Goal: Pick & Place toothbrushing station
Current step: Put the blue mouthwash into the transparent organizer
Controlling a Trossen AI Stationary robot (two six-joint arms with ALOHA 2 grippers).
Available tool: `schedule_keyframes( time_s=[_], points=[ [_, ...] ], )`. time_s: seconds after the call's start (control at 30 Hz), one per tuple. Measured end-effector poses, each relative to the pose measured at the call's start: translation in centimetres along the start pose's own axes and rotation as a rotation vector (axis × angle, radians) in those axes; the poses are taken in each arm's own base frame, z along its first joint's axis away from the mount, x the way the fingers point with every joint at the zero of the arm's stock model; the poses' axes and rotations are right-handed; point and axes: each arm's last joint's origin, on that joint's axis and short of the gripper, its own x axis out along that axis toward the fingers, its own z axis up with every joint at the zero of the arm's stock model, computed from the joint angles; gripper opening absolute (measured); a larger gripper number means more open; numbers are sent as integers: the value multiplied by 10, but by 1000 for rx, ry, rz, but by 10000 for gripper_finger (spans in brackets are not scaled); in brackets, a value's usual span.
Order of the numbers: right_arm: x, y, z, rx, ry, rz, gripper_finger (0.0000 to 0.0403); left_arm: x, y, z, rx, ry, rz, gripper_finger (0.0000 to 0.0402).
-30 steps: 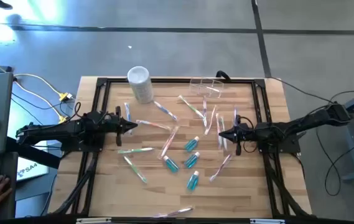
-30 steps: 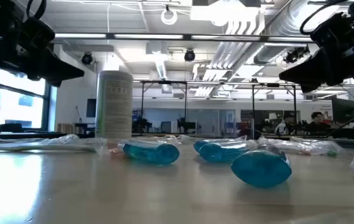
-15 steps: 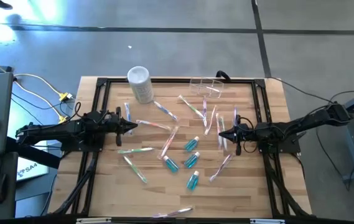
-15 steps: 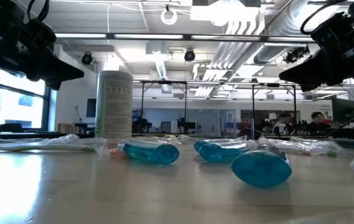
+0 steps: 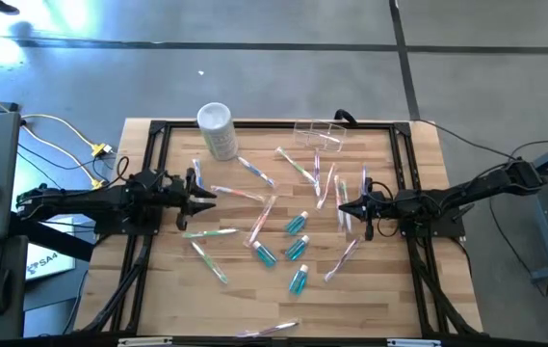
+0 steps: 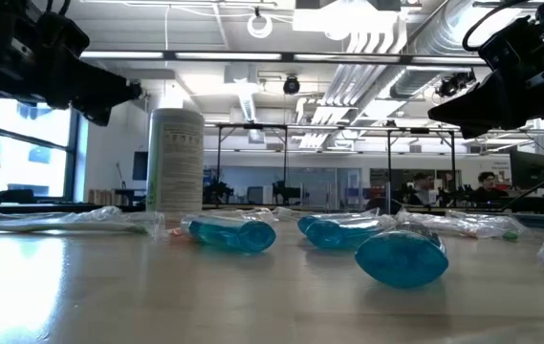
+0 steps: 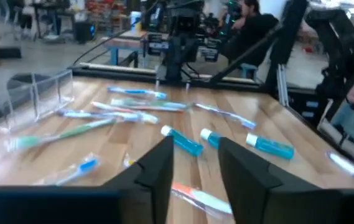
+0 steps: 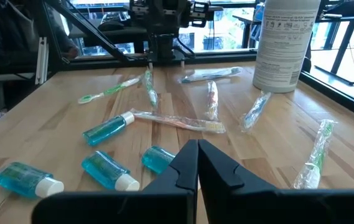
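The toothbrushing station [image 5: 317, 135], a small clear box, stands by its bottom on the wooden table near the far edge; the left wrist view also shows the station [image 7: 37, 96]. My left gripper [image 5: 206, 196] hovers over the table's left part, pointing level toward the right. Its fingers are open with nothing between them, as my left gripper [image 7: 195, 149] shows in its wrist view. My right gripper [image 5: 341, 207] hovers at the right, pointing left, and my right gripper [image 8: 197, 148] is shut and empty. Both are well short of the station.
A whitish cylindrical container [image 5: 216, 128] stands at the far left. Wrapped toothbrushes [image 5: 240, 193] and blue tubes [image 5: 296, 224] lie scattered over the middle of the table between the grippers. A black frame [image 5: 254, 124] runs along the table's edges.
My left gripper has tipped up from a slight downward slant to level and has opened partway. Nothing on the table has moved.
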Motion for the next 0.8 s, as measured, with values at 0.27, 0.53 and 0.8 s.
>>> schedule_keyframes(
  time_s=[0.27, 0.53, 0.8],
  points=[
    [0, 0, 0, 0, 0, 0, 2, 21, -7, 19, 218, -68, -173, 151],
    [0, 0, 0, 0, 0, 0, 2, 75, -14, 29, 235, 130, -203, 151],
    [0, 0, 0, 0, 0, 0, 2, 160, 0, 44, 124, 477, 130, 151]
  ],
)
